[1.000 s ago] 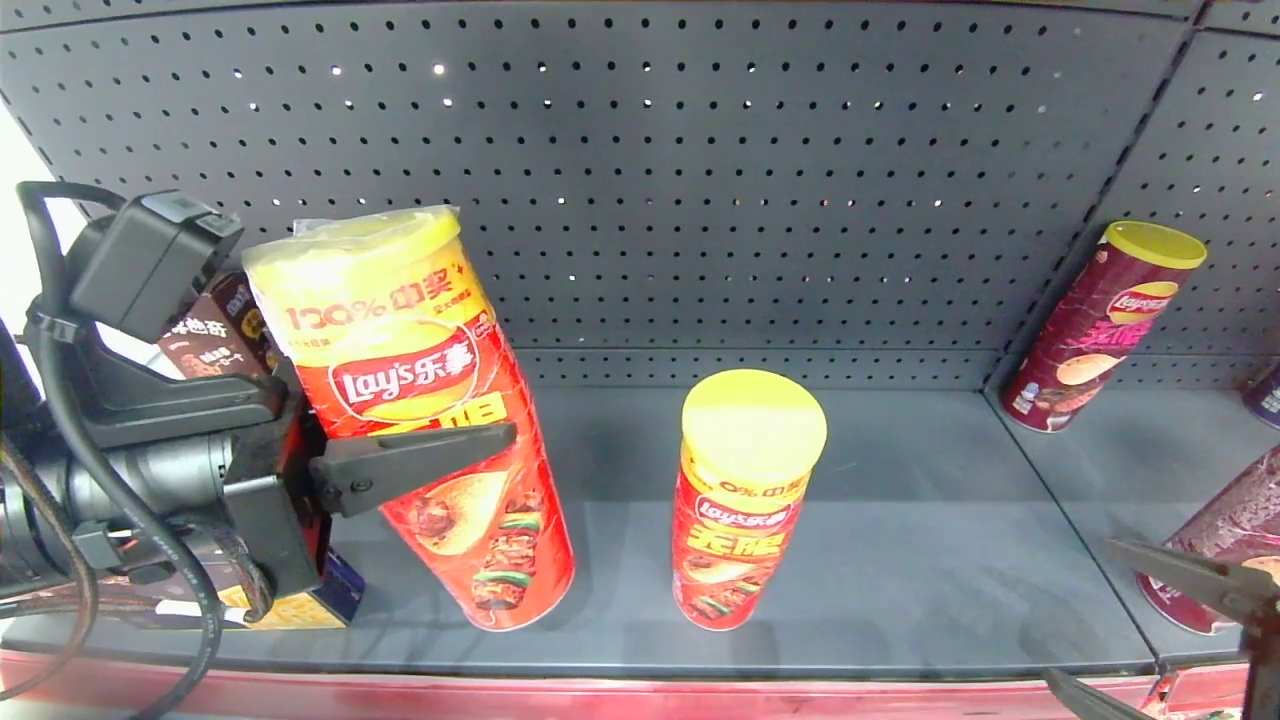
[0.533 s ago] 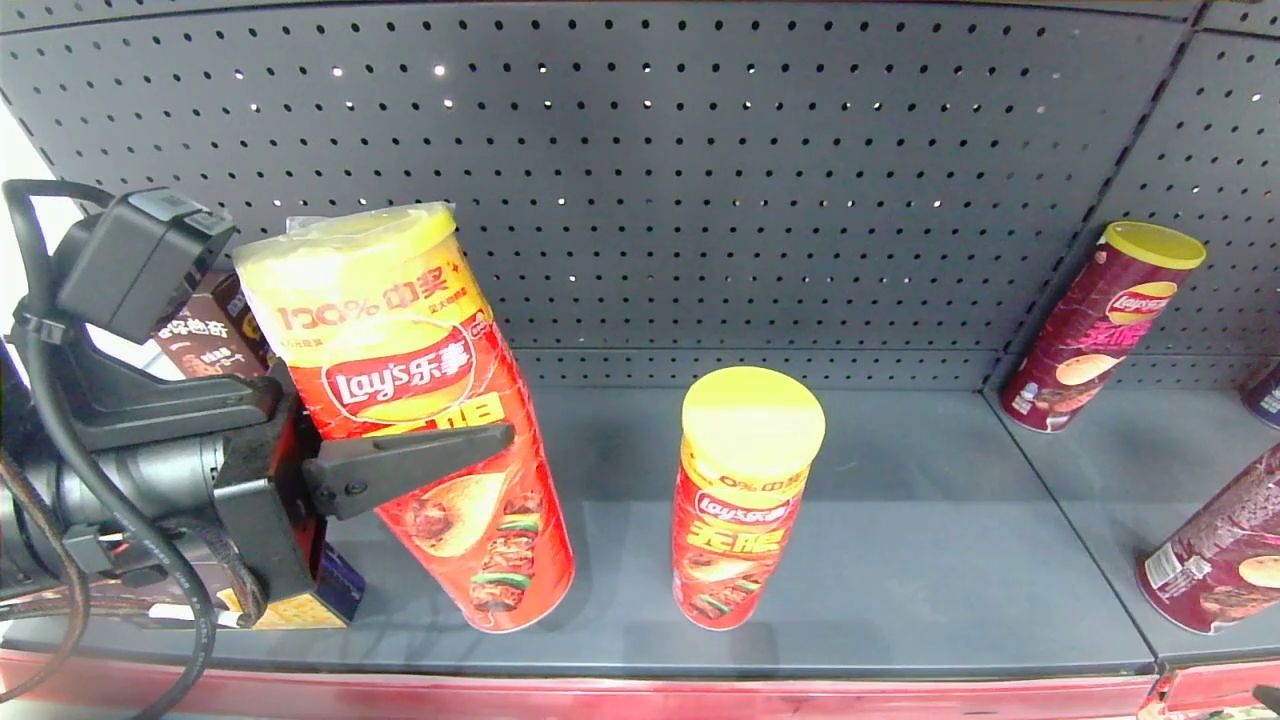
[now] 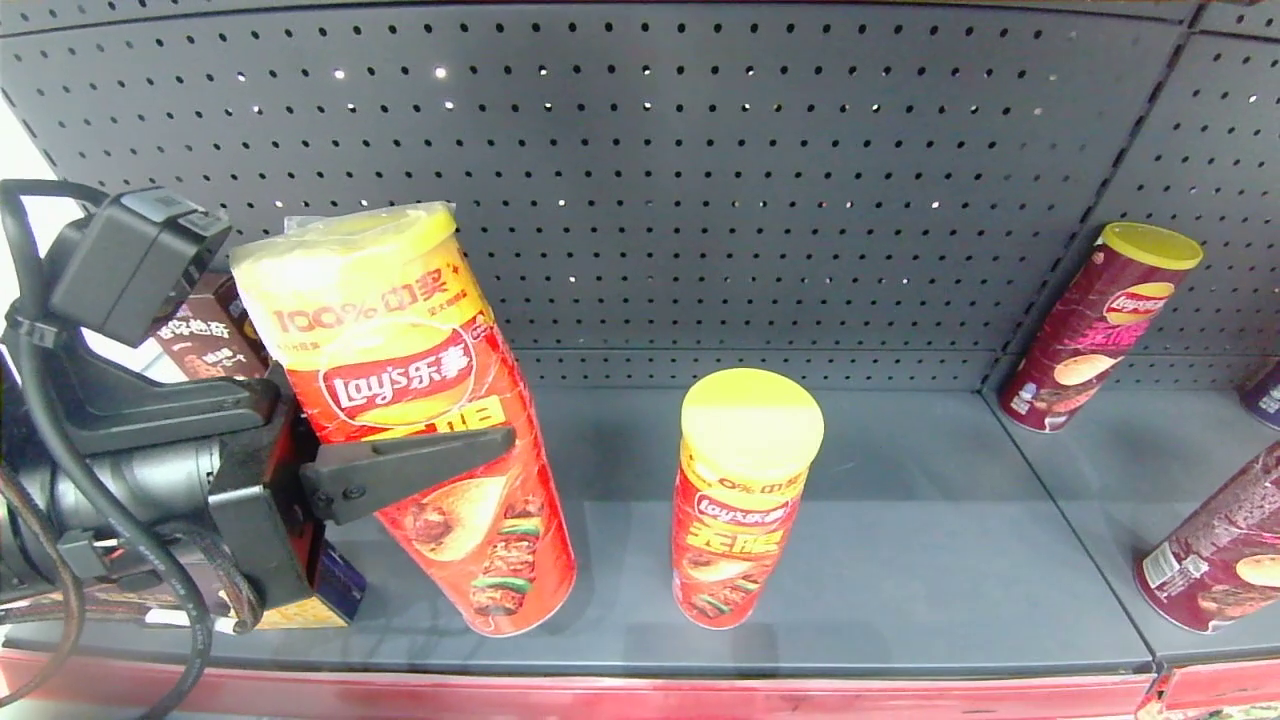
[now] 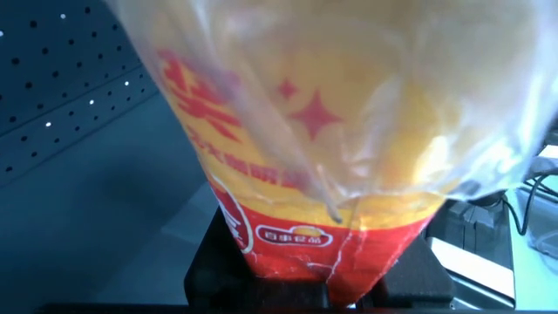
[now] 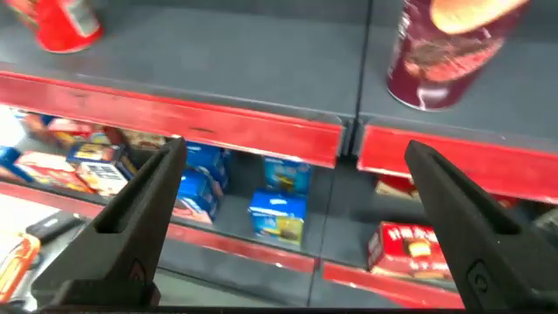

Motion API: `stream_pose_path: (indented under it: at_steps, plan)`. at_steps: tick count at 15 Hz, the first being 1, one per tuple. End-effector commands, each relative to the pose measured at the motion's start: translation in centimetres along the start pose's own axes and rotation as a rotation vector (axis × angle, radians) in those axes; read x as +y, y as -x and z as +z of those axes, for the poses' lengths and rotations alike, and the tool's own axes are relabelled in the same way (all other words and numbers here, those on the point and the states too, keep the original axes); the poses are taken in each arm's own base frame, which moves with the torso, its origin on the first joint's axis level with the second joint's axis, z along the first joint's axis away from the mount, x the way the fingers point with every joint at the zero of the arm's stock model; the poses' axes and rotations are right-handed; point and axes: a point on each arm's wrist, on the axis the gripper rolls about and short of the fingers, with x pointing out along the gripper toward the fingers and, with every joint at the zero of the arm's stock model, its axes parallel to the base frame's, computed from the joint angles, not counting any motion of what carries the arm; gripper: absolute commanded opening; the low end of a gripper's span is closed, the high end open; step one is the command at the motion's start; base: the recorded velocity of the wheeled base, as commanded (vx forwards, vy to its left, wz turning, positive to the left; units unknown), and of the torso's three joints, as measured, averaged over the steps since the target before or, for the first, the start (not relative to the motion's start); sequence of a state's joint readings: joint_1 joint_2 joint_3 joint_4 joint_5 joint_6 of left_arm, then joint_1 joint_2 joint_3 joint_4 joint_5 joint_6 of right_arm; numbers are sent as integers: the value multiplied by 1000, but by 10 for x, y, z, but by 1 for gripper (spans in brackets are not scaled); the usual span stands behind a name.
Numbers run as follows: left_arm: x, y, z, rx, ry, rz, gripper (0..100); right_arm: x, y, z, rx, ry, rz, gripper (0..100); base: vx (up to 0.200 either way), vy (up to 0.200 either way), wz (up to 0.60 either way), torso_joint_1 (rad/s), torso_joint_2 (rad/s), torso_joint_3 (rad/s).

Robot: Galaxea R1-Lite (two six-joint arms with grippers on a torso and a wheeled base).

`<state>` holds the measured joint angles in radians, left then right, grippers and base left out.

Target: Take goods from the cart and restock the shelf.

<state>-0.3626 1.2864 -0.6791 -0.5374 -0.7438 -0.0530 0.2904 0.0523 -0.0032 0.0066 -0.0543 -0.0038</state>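
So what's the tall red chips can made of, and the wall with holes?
The tall red chip can: probably cardboard with a glossy printed skin that shines; crinkly clear plastic film covers its top. The perforated back panel: looks like matte grey painted metal.

Right claw [image 5: 301,240] sits low in the frame, its black fingers [image 5: 131,231] spread wide apart. A grey shelf [image 5: 235,52] runs across the top of the frame, with a red front strip [image 5: 192,118] along its edge. A red can [image 5: 65,22] is at upper left and a dark purple can [image 5: 445,57] at upper right, both standing on the shelf. Below the strip are blue boxes [image 5: 279,209] mid-frame, a red box [image 5: 405,249] right of them, and mixed packs [image 5: 65,166] at the left edge.
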Motion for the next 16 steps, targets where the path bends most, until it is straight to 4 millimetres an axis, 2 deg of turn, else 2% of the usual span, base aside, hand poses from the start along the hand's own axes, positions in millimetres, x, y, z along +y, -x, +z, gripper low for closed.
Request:
stream_pose_path:
  at_steps: [1, 3, 5, 10, 16]
  plan:
    - [-1, 0, -2, 6, 5, -7, 0, 2, -6, 2, 76, -7, -126, 100, 0, 0, 0, 0, 0, 0]
    - [-4, 3, -8, 18, 17, -16, 0, 6, -2, 1, 23, -19, -315, 100, 0, 0, 0, 0, 0, 0]
    - [-11, 2, -16, 36, 26, -47, 0, 6, 3, -1, -51, -24, -291, 100, 0, 0, 0, 0, 0, 0]
    - [-19, -2, -12, 29, 9, -93, 0, 7, 3, -1, -52, -17, -248, 100, 0, 0, 0, 0, 0, 0]
    - [-5, -18, -8, 42, 20, -86, 0, 7, 3, -1, -52, -17, -248, 100, 0, 0, 0, 0, 0, 0]
